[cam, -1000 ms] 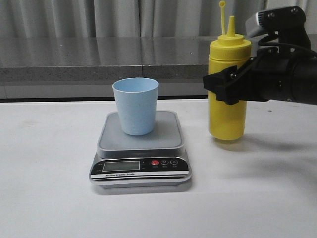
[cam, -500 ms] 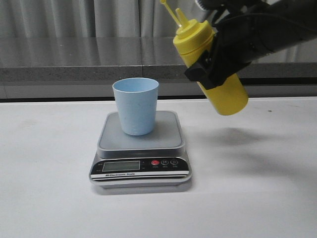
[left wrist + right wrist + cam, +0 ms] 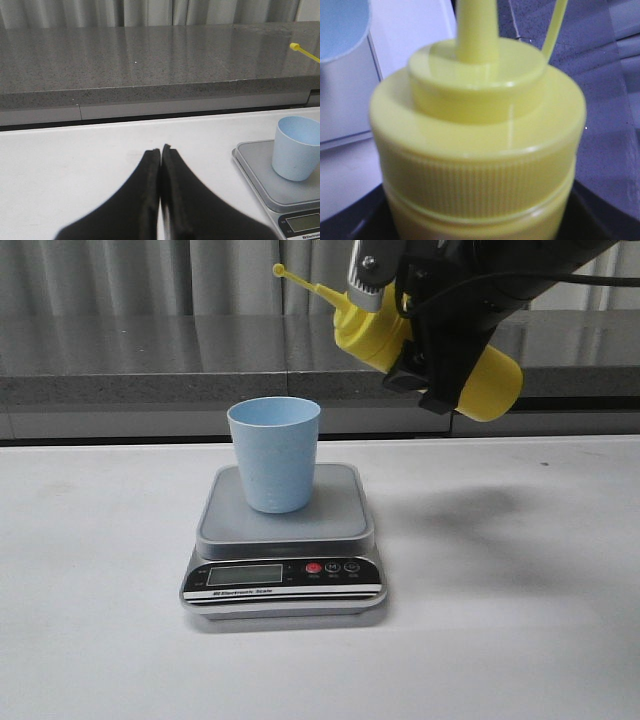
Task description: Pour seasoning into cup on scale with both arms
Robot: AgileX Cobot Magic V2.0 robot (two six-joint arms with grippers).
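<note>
One step is done: the right hand grips the yellow squeeze bottle, tilted in air beside the blue cup on the scale; pouring remains. The left hand is closed, empty.

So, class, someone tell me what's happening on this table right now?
The right gripper holds the yellow bottle in the air, tipped over with its nozzle pointing toward the blue cup. The cup stands upright on the scale, and no seasoning can be seen coming out. The left gripper is off to the side of the scale with its fingers closed on nothing.
</note>
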